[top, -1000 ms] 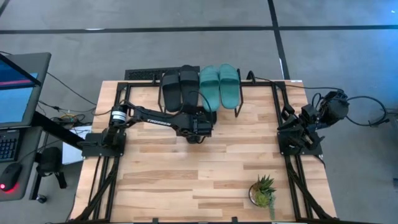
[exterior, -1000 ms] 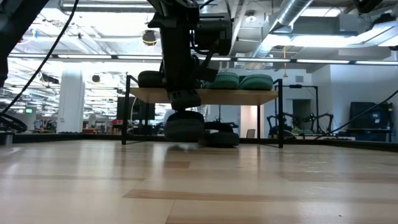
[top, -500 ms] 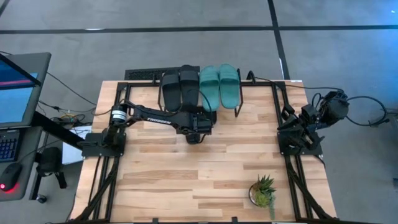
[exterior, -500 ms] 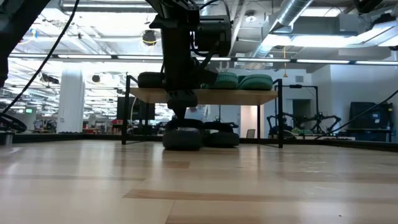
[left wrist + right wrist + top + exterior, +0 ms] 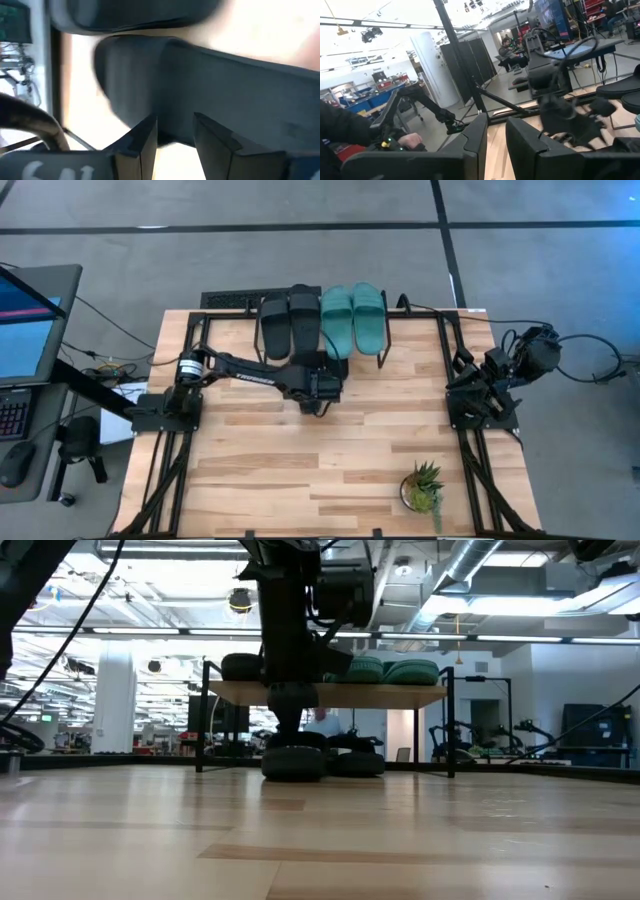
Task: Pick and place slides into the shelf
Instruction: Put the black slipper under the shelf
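Left gripper [image 5: 175,132] jaws open over black slide [image 5: 210,95], below shelf [image 5: 330,693].

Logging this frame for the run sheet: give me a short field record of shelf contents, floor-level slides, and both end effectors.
shelf top: two black slides and two teal slides on the shelf
under shelf: two dark slides on the tabletop
left end effector: low at the shelf's front, fingers apart, at a dark slide
right end effector: parked at the table's right edge, holding nothing
other: potted plant near the front edge
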Controlling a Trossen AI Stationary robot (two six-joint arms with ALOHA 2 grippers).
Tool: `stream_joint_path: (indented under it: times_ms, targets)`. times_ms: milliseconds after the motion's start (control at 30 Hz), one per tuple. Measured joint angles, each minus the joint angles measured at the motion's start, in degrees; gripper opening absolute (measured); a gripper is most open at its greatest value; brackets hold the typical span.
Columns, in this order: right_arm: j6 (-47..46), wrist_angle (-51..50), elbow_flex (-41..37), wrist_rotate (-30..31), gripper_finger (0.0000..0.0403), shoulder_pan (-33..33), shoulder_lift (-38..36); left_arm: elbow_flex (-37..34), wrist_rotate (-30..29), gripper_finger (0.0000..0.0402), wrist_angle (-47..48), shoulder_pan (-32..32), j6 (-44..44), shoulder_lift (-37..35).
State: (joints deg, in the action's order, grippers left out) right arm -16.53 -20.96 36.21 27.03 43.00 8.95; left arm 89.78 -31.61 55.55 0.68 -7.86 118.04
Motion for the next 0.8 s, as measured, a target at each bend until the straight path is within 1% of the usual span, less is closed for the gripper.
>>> stream_joint_path:
  times_ms: [200,400,667,733,800]
  targets:
    - [0.00,-0.01,0.00,-0.11,0.0061,-0.01,0.00,-0.07,3.27,0.0116,0.14,-4.27,-3.81,-0.29]
    - [0.02,-0.35,0.00,-0.10,0.0061,-0.01,0.00,-0.07,2.37,0.0116,-0.08,-7.56,-6.30,-1.75]
    - [0.00,-0.43,0.00,-0.09,0.0061,-0.02,-0.02,-0.07,4.80,0.0115,-2.38,-9.16,-4.73,-2.10]
    - [0.00,-0.43,0.00,-0.09,0.0061,-0.01,-0.02,-0.07,5.33,0.0106,-3.00,-9.40,-3.42,-2.09]
    - [0.00,-0.45,0.00,-0.09,0.0061,-0.02,-0.02,-0.07,6.70,0.0088,-2.84,-9.43,-2.02,-2.10]
